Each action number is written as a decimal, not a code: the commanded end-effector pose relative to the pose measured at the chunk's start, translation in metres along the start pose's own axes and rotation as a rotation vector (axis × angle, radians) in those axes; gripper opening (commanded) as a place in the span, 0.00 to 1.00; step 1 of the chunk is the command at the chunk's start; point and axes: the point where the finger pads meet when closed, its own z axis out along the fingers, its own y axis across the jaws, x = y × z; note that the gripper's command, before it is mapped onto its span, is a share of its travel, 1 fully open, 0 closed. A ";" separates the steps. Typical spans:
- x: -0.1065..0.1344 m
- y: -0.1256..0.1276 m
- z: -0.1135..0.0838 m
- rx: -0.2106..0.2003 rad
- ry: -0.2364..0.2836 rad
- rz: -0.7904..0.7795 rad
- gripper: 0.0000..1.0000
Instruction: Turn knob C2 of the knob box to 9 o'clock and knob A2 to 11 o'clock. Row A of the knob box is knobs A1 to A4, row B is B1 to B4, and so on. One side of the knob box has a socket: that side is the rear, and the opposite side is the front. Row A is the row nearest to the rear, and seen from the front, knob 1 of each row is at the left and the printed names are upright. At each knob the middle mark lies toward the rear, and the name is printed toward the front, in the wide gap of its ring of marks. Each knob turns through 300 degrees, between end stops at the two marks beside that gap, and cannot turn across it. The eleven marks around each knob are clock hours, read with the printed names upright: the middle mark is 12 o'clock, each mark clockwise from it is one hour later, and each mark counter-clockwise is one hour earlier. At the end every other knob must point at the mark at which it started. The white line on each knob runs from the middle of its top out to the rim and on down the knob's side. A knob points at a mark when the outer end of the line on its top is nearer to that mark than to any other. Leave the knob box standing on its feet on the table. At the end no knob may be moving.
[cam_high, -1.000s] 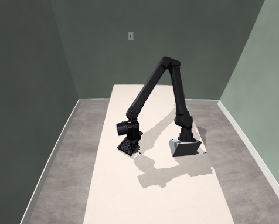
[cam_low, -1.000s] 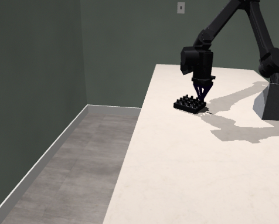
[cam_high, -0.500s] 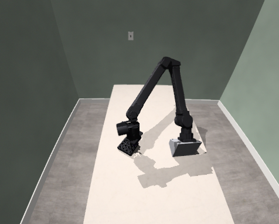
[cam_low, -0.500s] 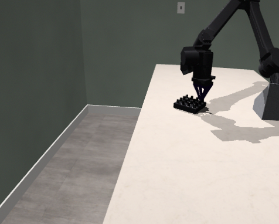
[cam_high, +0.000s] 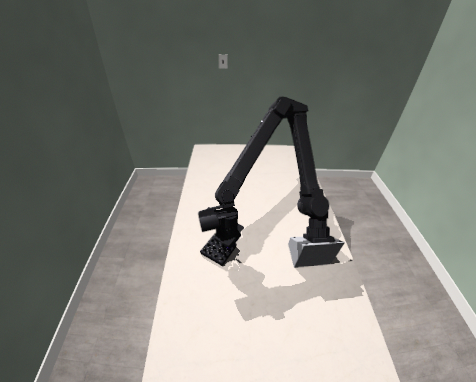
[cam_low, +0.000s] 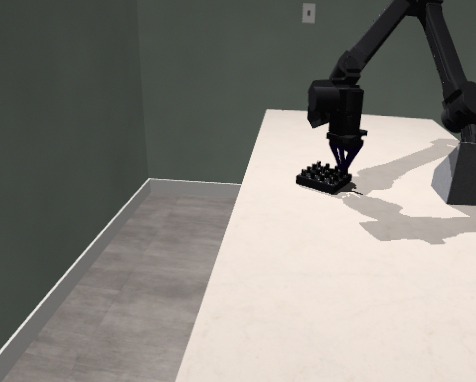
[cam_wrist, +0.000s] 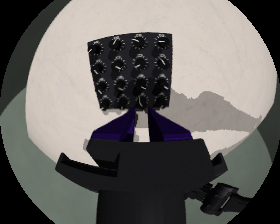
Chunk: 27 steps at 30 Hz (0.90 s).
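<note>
The black knob box (cam_high: 212, 255) (cam_low: 316, 186) (cam_wrist: 130, 53) stands flat on the table, its four rows of knobs facing up. My gripper (cam_low: 344, 171) (cam_wrist: 142, 108) points down at the box edge nearest the arm. Its purple fingers stand slightly apart, one on each side of the third knob from the left (cam_wrist: 141, 101) in the nearest row of the wrist view. No firm grip shows. That knob's white line runs roughly up and down in the picture; its exact mark is unclear. Printed names and the socket are not readable, and the top view hides the fingertips.
Neighbouring knobs (cam_wrist: 123, 102) (cam_wrist: 160, 101) stand close on either side of the fingers. The arm's grey base (cam_high: 318, 254) (cam_low: 457, 172) stands on the table (cam_high: 260, 345) (cam_low: 300, 300) to the right of the box. Arm shadows fall beside the box.
</note>
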 end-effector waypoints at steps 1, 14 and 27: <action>-0.001 0.000 0.007 0.004 0.002 0.000 0.18; -0.003 0.001 0.015 0.001 -0.002 0.004 0.18; -0.005 0.002 0.014 -0.005 -0.007 0.013 0.18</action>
